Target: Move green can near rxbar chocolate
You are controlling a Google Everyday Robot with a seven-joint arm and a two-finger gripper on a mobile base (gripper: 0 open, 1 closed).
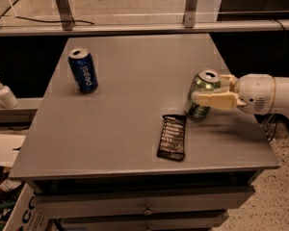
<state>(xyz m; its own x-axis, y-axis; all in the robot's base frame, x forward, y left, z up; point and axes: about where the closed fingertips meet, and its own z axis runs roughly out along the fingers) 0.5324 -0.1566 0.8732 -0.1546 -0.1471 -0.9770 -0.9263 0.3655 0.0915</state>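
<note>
The green can [201,84], with a silver top, stands slightly tilted on the grey table [135,105] at the right side. My gripper [205,90] reaches in from the right on a white arm and is shut on the can; its near finger [214,100] lies across the can's front and the far finger shows behind it. The rxbar chocolate [172,137], a flat dark wrapper with white text, lies just left of and in front of the can, its far end almost touching the can's base.
A blue Pepsi can [83,71] stands at the table's far left. A white pump bottle [2,93] sits on a lower ledge to the left. A metal rail [135,28] runs behind the table. The table's right edge is close under my arm.
</note>
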